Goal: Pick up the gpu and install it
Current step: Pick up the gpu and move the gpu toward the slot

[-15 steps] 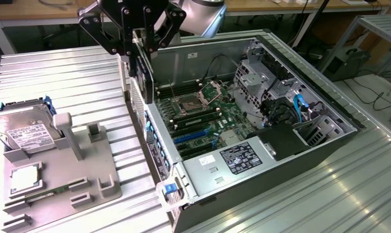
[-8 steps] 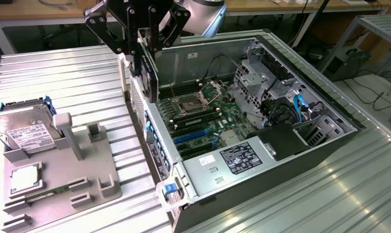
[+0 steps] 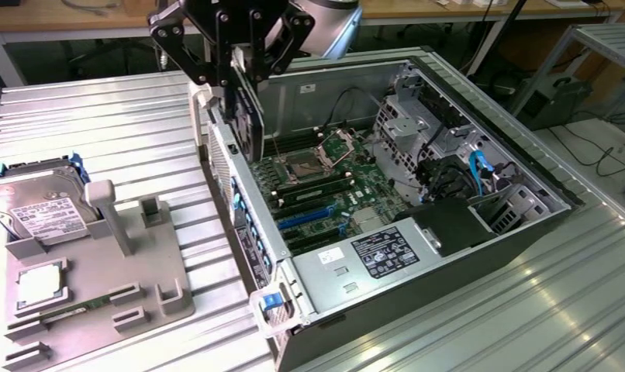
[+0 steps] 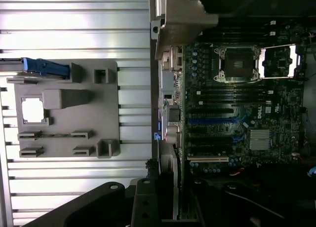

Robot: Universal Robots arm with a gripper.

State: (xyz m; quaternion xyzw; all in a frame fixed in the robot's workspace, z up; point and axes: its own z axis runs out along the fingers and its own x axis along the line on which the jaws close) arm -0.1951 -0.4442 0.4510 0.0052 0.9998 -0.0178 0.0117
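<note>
The gpu (image 3: 248, 116) hangs on edge, a thin dark card, over the rear wall of the open computer case (image 3: 519, 232). My gripper (image 3: 235, 66) is shut on the card's upper edge, high in the exterior view. In the wrist view the gpu (image 4: 168, 163) appears edge-on, running away from the gripper (image 4: 158, 197) along the case's rear wall. The motherboard (image 4: 237, 103) lies just beside it, with its blue expansion slots (image 3: 312, 217) below and to the exterior view's right of the card.
A grey fixture tray (image 3: 105, 287) lies at the exterior view's left on the slatted metal table (image 3: 105, 116). It carries a silver hard drive (image 3: 39, 205), a processor chip (image 3: 40, 283) and a memory stick (image 3: 80, 306). Inside the case are a processor socket (image 3: 297, 167) and a power supply (image 3: 385, 252).
</note>
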